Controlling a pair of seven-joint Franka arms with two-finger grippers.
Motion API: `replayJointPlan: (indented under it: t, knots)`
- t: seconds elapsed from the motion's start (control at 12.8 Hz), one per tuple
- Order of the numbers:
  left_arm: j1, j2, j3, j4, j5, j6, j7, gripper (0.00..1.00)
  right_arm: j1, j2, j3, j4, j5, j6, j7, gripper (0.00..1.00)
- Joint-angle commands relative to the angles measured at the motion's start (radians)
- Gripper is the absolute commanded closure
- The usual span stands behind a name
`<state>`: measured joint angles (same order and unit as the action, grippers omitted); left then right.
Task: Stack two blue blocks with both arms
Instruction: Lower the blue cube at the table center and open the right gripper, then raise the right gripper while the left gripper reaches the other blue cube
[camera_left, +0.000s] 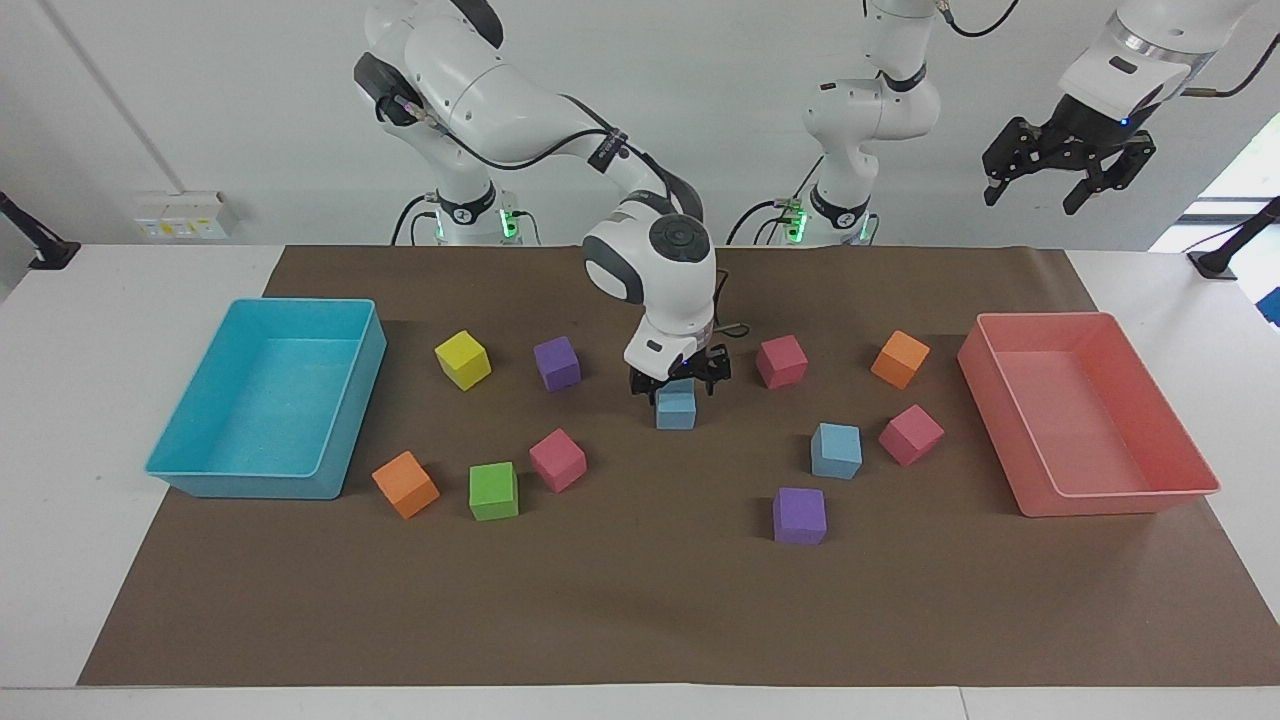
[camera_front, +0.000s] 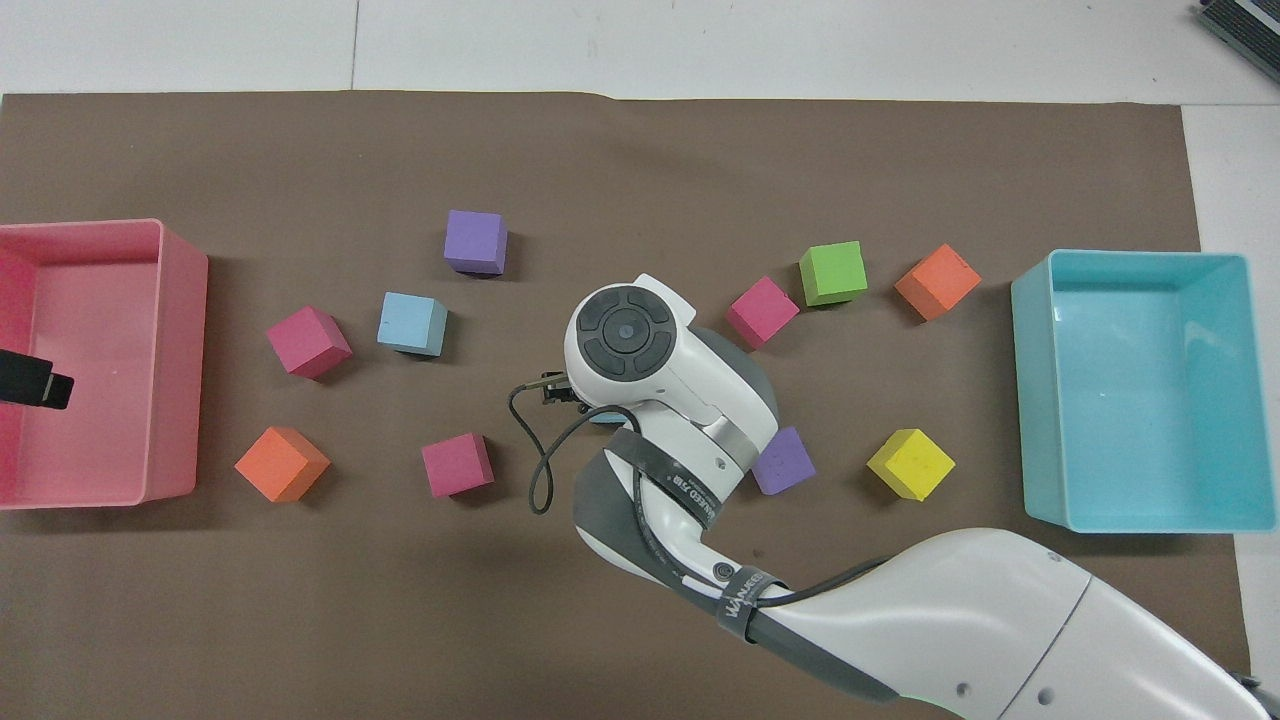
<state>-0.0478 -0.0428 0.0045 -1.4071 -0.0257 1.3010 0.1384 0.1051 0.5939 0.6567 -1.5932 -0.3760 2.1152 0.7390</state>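
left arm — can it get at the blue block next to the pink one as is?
Probably yes. The left hand waits raised over the pink tray, and that blue block sits uncovered at the left arm's end, with a pink block close beside it. The right hand is on the other blue block.

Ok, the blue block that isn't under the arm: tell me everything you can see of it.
The free blue block is a small light sky-blue cube, matte and foam-like, with clean edges. It sits flat on the brown paper mat, one face up. Nothing touches it. A pink cube lies close beside it toward the left arm's end, with a gap between them. A purple cube lies farther from the robots. No gripper is over it.
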Motion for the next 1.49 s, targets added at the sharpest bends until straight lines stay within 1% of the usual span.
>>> replayJointPlan:
  t: [0.0, 0.08, 0.23, 0.39, 0.47, 0.63, 0.7, 0.86, 0.94, 1.09, 1.17, 1.33, 1.41]
  knots:
    - [-0.001, -0.006, 0.000, -0.001, 0.003, 0.006, -0.002, 0.00, -0.041, -0.057, 0.018, -0.022, -0.008, 0.011, 0.043, 0.00]
    - [-0.001, -0.005, 0.000, -0.001, 0.003, 0.006, -0.002, 0.00, -0.048, -0.080, 0.017, -0.022, 0.005, -0.001, 0.042, 0.00]
    - [-0.003, -0.005, 0.000, 0.000, 0.001, 0.007, -0.002, 0.00, -0.062, -0.138, -0.009, -0.025, 0.073, -0.027, 0.031, 0.00]
    - [-0.003, -0.003, 0.000, 0.000, 0.000, 0.020, -0.002, 0.00, -0.062, -0.186, -0.060, -0.031, 0.135, -0.052, 0.013, 0.00]
    - [-0.004, -0.002, 0.000, 0.000, 0.001, 0.020, -0.002, 0.00, -0.062, -0.203, -0.086, -0.037, 0.166, -0.052, -0.025, 0.00]
    - [-0.004, 0.003, -0.001, 0.000, 0.001, 0.023, -0.002, 0.00, -0.062, -0.235, -0.153, -0.051, 0.274, -0.070, -0.119, 0.00]
    - [-0.004, 0.006, -0.003, 0.002, 0.001, 0.026, -0.002, 0.00, -0.062, -0.247, -0.176, -0.069, 0.314, -0.072, -0.169, 0.00]
    - [-0.004, 0.014, -0.011, 0.000, 0.001, 0.046, -0.003, 0.00, -0.064, -0.278, -0.218, -0.131, 0.391, -0.037, -0.249, 0.00]
    - [-0.006, 0.017, -0.011, 0.000, 0.001, 0.061, -0.003, 0.00, -0.064, -0.290, -0.232, -0.155, 0.425, -0.009, -0.282, 0.14]
    - [-0.032, 0.046, -0.011, 0.000, 0.001, 0.086, -0.005, 0.00, -0.064, -0.308, -0.249, -0.204, 0.486, 0.020, -0.318, 0.50]
    - [-0.040, 0.061, -0.011, 0.000, 0.001, 0.107, -0.008, 0.00, -0.064, -0.307, -0.250, -0.218, 0.523, 0.026, -0.352, 0.70]
    - [-0.044, 0.090, -0.011, 0.000, 0.003, 0.156, -0.013, 0.00, -0.064, -0.307, -0.259, -0.251, 0.574, 0.071, -0.383, 1.00]
    - [-0.066, 0.115, -0.011, 0.000, 0.003, 0.182, -0.022, 0.00, -0.064, -0.307, -0.261, -0.261, 0.609, 0.081, -0.388, 1.00]
